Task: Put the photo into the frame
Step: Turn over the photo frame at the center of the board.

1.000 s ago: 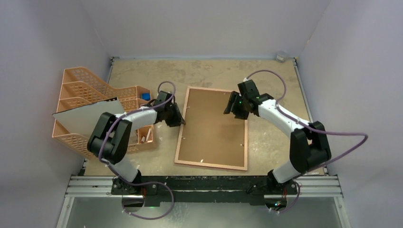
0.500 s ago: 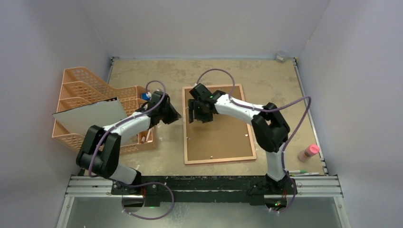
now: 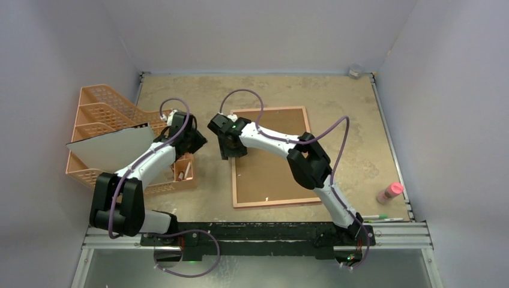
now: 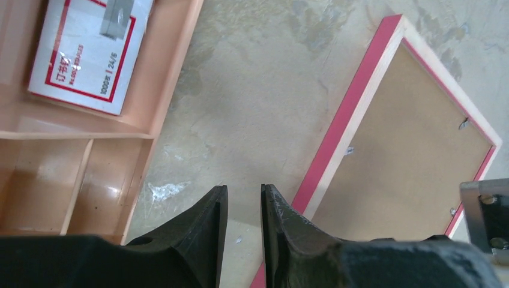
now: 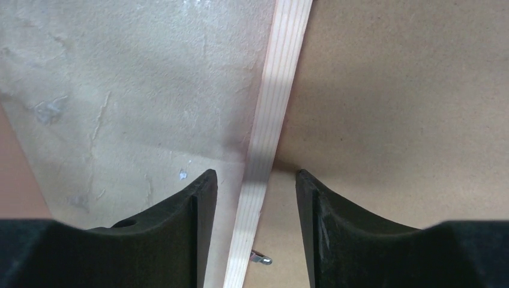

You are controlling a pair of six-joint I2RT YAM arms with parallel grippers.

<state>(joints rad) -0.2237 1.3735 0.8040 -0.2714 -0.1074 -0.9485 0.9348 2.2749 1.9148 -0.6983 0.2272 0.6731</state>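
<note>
The frame point(image 3: 234, 180) lies face down on the table, pale wood back up, with the brown backing board point(image 3: 276, 162) in it. Its pink-red side shows in the left wrist view point(image 4: 354, 114). My right gripper point(image 3: 230, 147) is open and straddles the frame's left rail point(image 5: 279, 90), one finger over the table and one over the backing board point(image 5: 408, 90). My left gripper point(image 3: 198, 141) hovers over bare table point(image 4: 240, 198) just left of the frame, jaws a narrow gap apart and empty. The photo point(image 3: 111, 150) rests white back up on the orange organiser.
The orange mesh organiser point(image 3: 102, 108) stands at the left; its tray point(image 4: 168, 72) holds a white and red staples box point(image 4: 90, 54). A pink bottle point(image 3: 389, 192) and pens point(image 3: 378, 218) lie near the front right. A small object point(image 3: 355, 71) sits at the back right corner.
My right arm has swung left across the frame to its left rail. The frame has turned from tilted to squarer. My left gripper has drawn back left towards the organiser.
</note>
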